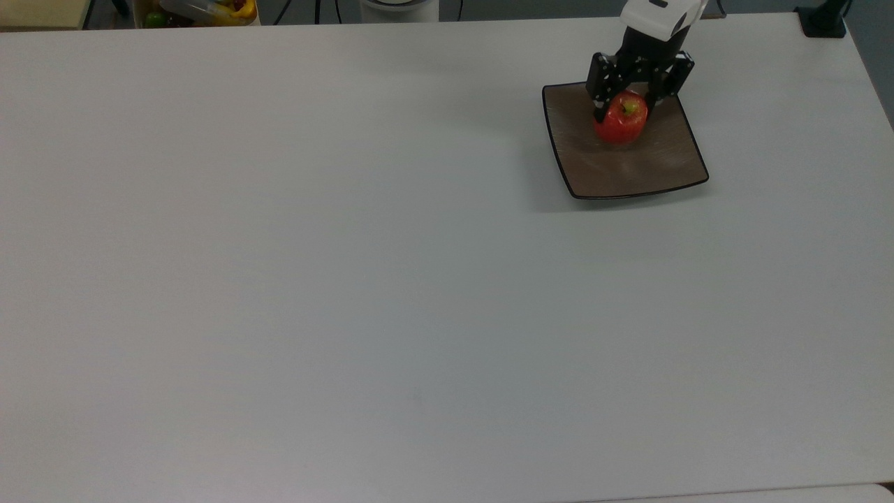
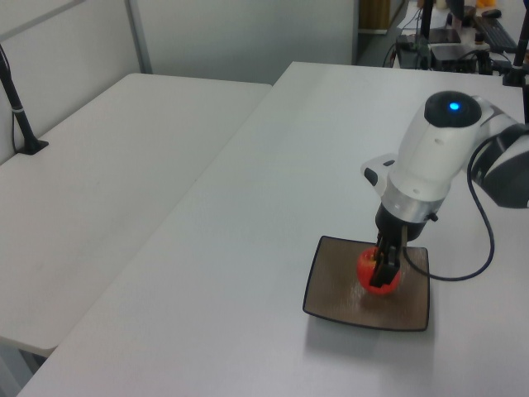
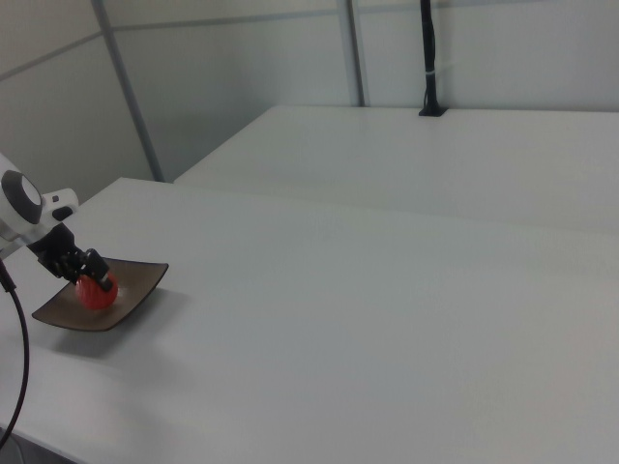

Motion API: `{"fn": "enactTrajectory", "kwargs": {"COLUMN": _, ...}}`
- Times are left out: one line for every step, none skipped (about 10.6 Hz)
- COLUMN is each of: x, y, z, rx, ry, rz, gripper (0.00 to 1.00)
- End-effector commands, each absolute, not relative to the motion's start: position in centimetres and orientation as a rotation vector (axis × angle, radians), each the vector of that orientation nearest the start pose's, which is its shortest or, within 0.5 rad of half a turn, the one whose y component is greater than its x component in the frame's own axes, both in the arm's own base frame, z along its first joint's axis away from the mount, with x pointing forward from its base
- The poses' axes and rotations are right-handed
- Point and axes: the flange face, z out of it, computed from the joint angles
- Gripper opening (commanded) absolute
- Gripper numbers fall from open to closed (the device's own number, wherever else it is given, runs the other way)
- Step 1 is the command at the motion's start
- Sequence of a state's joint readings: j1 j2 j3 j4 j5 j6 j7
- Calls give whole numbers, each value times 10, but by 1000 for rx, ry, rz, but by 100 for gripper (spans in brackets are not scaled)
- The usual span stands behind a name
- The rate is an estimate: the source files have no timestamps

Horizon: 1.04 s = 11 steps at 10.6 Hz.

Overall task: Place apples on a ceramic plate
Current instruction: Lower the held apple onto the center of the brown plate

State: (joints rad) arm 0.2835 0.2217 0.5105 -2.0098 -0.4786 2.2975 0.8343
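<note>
- so the tabletop [image 1: 349, 279] is basically bare white all round the ceramic plate [image 1: 663, 168], nothing near the plate that could get in the way
- well away from the plate, past the tabletop's far edge at the top view's upper left, there's a bin of colourful stuff [image 1: 199, 10], can't really tell what's in it
- also past that far edge, a round white base [image 1: 398, 7], and a black clamp [image 1: 824, 21] sitting on the corner beyond the plate at the top view's right
- left view picks up a second white table [image 2: 99, 190] alongside, well apart from the plate, with a black post [image 2: 21, 116] on it
- right view shows the same kind of side table [image 3: 435, 155] behind, with a black pole [image 3: 428, 58] at its far end
- apple [image 1: 620, 122] is on the plate, toward the plate's far half in the top view, stem end up with the yellow-green patch showing
- top view is the good one for the grip: the two black fingers [image 1: 599, 105] sit either side of the apple, pinching it
- in the left view the gripper [image 2: 382, 269] hides only part of the apple, most of the red showing
- the arm comes down on the plate from above, white wrist [image 2: 434, 161] with a blue light on top, tilted a bit over the plate
- a black cable [image 2: 483, 240] loops off the wrist past the plate's edge
- right view has gripper [image 3: 85, 274] and apple [image 3: 97, 290] tiny at the right view's left, over the plate [image 3: 58, 311]
</note>
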Motion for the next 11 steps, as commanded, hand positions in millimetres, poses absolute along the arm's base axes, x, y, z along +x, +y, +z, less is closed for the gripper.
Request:
{"fn": "enactTrajectory", "kwargs": {"x": 440, "y": 423, "z": 359, "rx": -3128, "ry": -301, "rz": -515, "gripper": 35}}
{"fn": "enactTrajectory", "kwargs": {"x": 442, "y": 425, "z": 355, "rx": -3121, "ry": -287, "rz": -564, "gripper": 35}}
{"fn": "enactTrajectory", "kwargs": {"x": 442, "y": 426, "z": 351, "rx": -3118, "ry": -247, "rz": -603, "gripper": 36}}
{"fn": "enactTrajectory", "kwargs": {"x": 442, "y": 426, "z": 346, "rx": -3124, "ry": -235, "rz": -614, "gripper": 39}}
{"fn": "enactTrajectory", "kwargs": {"x": 442, "y": 425, "z": 345, "rx": -3132, "ry": -227, "rz": -611, "gripper": 58}}
{"fn": "enactTrajectory", "kwargs": {"x": 443, "y": 424, "z": 346, "rx": -3135, "ry": -219, "rz": -610, "gripper": 62}}
{"fn": "enactTrajectory", "kwargs": {"x": 443, "y": 423, "z": 346, "rx": -3135, "ry": -216, "rz": -611, "gripper": 77}}
{"fn": "enactTrajectory", "kwargs": {"x": 444, "y": 424, "z": 349, "rx": -3130, "ry": -187, "rz": -612, "gripper": 92}}
{"fn": "enactTrajectory", "kwargs": {"x": 447, "y": 426, "z": 356, "rx": -3118, "ry": -119, "rz": -624, "gripper": 100}}
{"fn": "enactTrajectory", "kwargs": {"x": 452, "y": 425, "z": 364, "rx": -3125, "ry": -71, "rz": -636, "gripper": 100}}
{"fn": "enactTrajectory", "kwargs": {"x": 457, "y": 426, "z": 375, "rx": -3125, "ry": -50, "rz": -654, "gripper": 100}}
